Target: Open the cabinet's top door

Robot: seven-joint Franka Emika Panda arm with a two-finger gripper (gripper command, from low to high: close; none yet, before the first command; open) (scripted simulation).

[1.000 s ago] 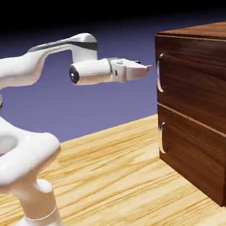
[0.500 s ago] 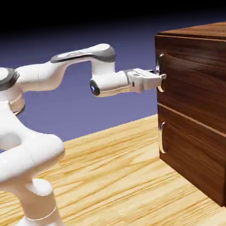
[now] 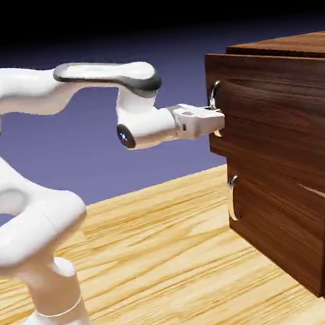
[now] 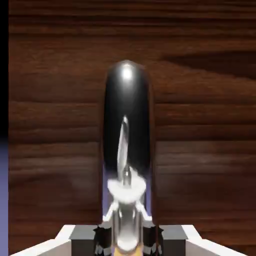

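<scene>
"Standing ajar, that top door (image 3: 277, 113), is it?"

"Yes, its handle-side edge juts out from the cabinet (image 3: 276, 230), over the lower panel (image 3: 282, 216)."

"And the gripper (image 3: 219, 118)?"

"Closed on the door's curved silver handle (image 4: 127, 120), one finger (image 4: 86, 240) each side."

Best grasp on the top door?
Its curved handle, from the front, one finger on each long side: the bar is slim, runs upright and bows out from the panel. The gripper already grips it so.
</scene>
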